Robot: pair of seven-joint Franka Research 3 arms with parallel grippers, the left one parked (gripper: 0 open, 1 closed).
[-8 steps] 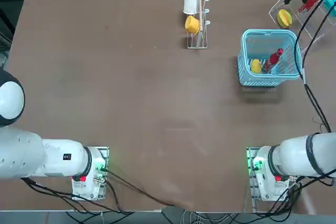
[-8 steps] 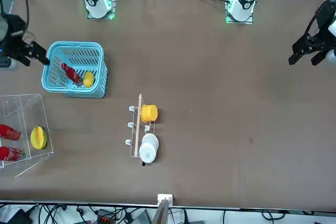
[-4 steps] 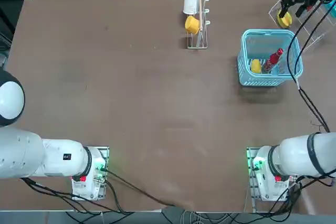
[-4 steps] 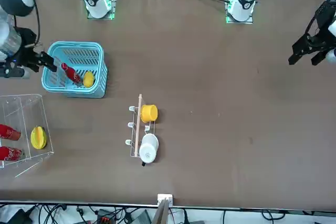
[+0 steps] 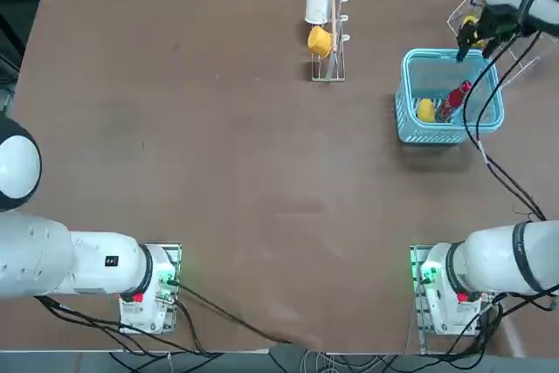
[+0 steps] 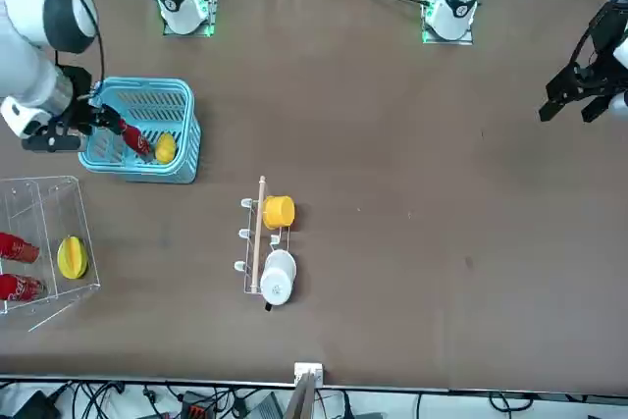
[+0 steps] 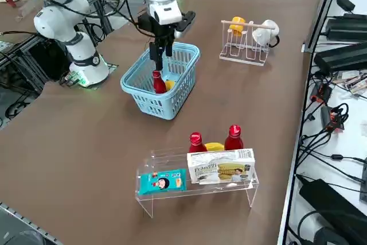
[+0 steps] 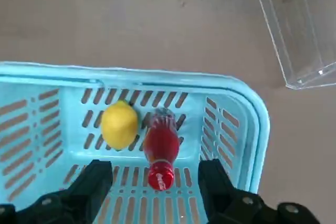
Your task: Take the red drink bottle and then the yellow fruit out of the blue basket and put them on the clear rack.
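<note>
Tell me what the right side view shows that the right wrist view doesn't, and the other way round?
Only the right side view shows the whole clear rack with two red bottles, a white box and a blue packet on it, plus the wire stand holding cups.

Only the right wrist view looks straight down between the open right pincer at the red drink bottle, which leans beside the yellow fruit.

Both show the blue basket holding the bottle and fruit, with the pincer above it.

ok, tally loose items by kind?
Red bottles: 3, the red drink bottle in the blue basket, two on the clear rack
Yellow fruits: 2, the yellow fruit, a larger fruit on rack
Cups: 2, yellow cup, white cup
Packets: 2, blue packet, white packet
Total: 9
</note>
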